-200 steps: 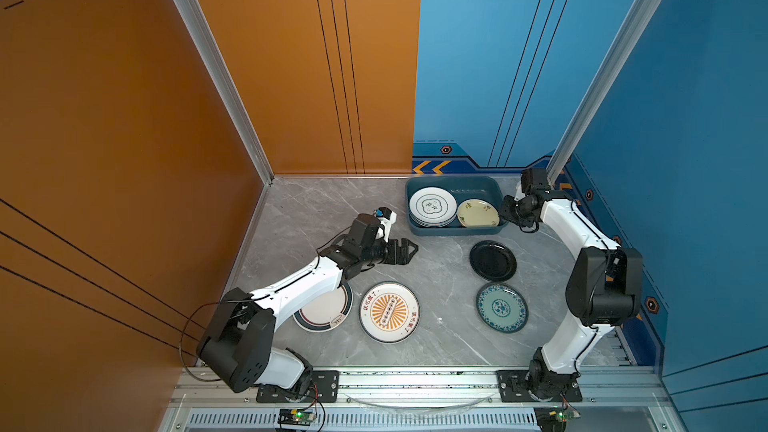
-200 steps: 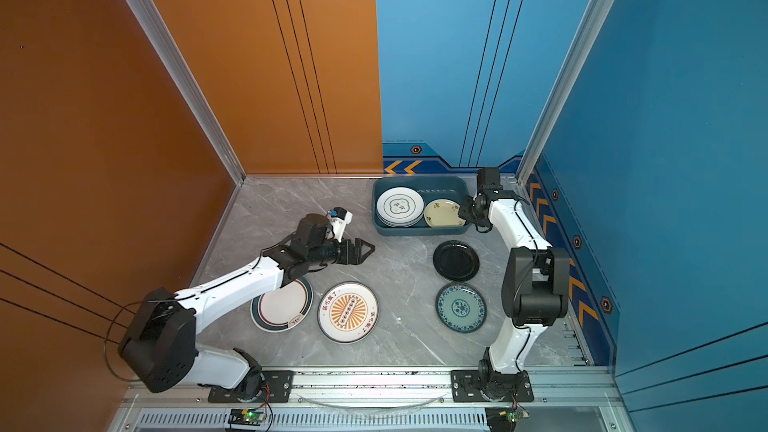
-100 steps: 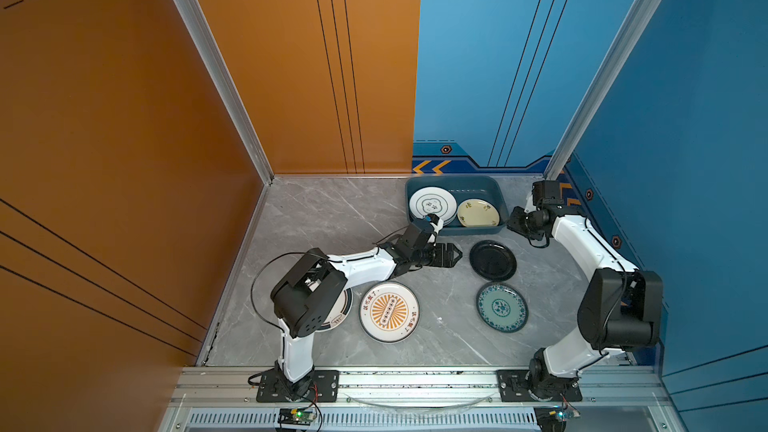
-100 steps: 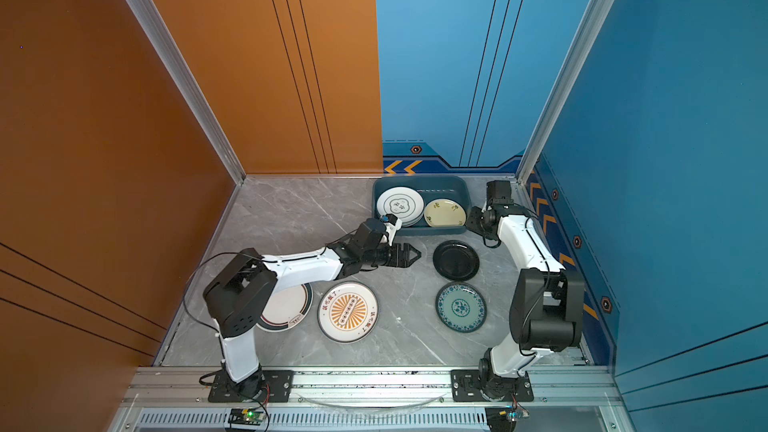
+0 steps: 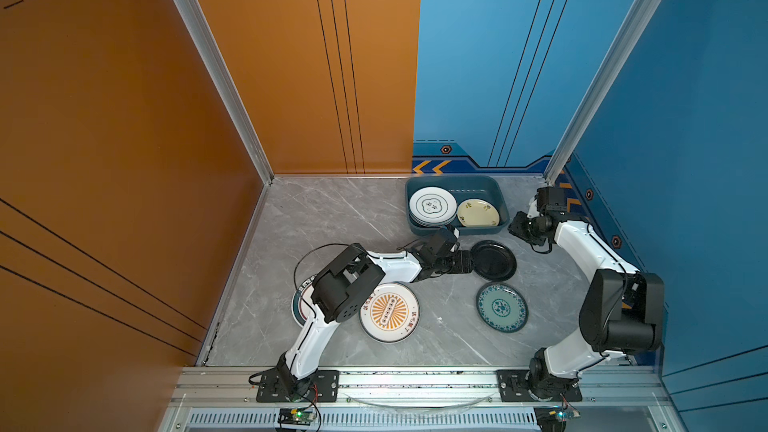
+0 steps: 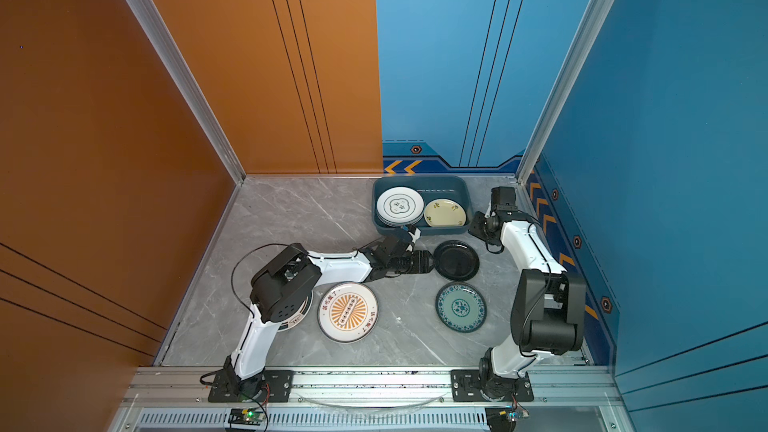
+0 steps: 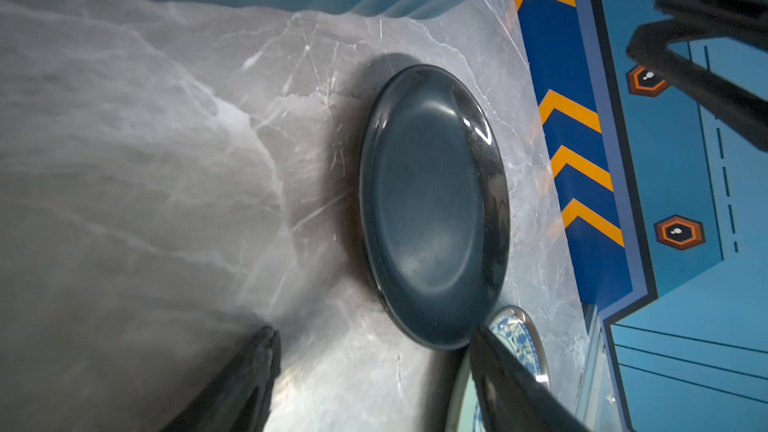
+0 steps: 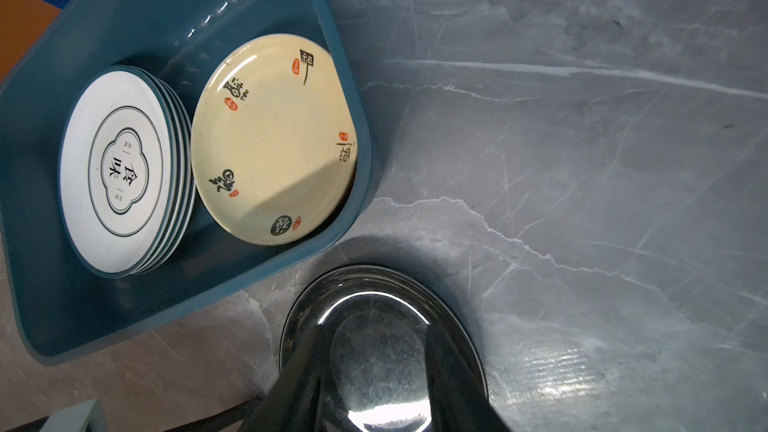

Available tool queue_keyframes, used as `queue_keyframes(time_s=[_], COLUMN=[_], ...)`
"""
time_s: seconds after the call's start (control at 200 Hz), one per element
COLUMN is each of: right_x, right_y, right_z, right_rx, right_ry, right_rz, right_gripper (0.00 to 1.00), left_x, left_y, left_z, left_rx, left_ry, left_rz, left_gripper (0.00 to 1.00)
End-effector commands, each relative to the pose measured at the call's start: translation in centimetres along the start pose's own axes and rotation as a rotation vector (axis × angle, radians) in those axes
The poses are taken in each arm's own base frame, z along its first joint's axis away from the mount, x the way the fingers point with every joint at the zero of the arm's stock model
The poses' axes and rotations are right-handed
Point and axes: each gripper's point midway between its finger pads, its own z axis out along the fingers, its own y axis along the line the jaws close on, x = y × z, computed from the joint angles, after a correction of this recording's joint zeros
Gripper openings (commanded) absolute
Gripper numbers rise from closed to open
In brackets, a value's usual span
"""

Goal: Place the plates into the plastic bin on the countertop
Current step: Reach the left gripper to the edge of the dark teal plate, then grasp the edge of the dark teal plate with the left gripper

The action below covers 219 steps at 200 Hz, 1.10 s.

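— Since a second ago our left arm has swung across the countertop (image 5: pixel 353 218). The left gripper (image 5: pixel 469 263) has gone from the middle to the black plate (image 5: pixel 494 260). Our right gripper (image 5: pixel 520 228) has eased a little off the right end of the plastic bin (image 5: pixel 457 179).

— How do we stand to the plate?

— It lies flat just ahead of our left jaws, toward the right edge, its near rim at their tips. The jaws are wide apart with nothing between them. We judge them turned on edge, one low by the countertop and one above the rim.

— And the right?

— Partly parted, holding nothing, off the plate's far side. Our left is clearly nearer.

— And the bin?

— Just beyond the plate toward the back edge, its long side along that edge. The plate is round, so it sets no axis. We think the pinch needs a short push forward, then a lift over the near wall.
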Motion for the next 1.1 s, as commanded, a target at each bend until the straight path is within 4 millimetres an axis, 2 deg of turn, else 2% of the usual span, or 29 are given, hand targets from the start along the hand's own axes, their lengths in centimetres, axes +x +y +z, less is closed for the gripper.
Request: queue_keyframes(time_s=[0.0, 0.466, 0.721, 0.831, 0.971, 1.091], right_x=[0.0, 0.2, 0.4, 0.4, 0.6, 0.8], right_y=[0.3, -0.1, -0.1, -0.1, -0.2, -0.3], right_z=[-0.3, -0.1, 0.2, 0.2, 0.3, 0.4], right_rx=[-0.033, -0.046, -0.052, -0.053, -0.051, -0.048], right_ry=[-0.014, -0.007, -0.002, -0.001, 0.003, 0.007], right_rz=[0.010, 0.026, 0.031, 0.031, 0.031, 0.031], right_gripper=[0.42, 0.42, 0.42, 0.42, 0.42, 0.42], left_x=[-0.8, 0.0, 0.7, 1.0, 1.1, 0.9], left_y=[-0.2, 1.5, 3.0, 3.5, 3.6, 3.7], left_z=[1.0, 4.2, 4.8, 5.1, 5.1, 4.8], left_rx=[0.001, -0.049, -0.117, -0.141, -0.152, -0.173], left_ry=[-0.027, 0.033, 0.072, 0.090, 0.100, 0.101], left_rz=[-0.013, -0.004, 0.025, 0.041, 0.058, 0.077], left_gripper=[0.72, 0.50, 0.40, 0.30, 0.21, 0.17])
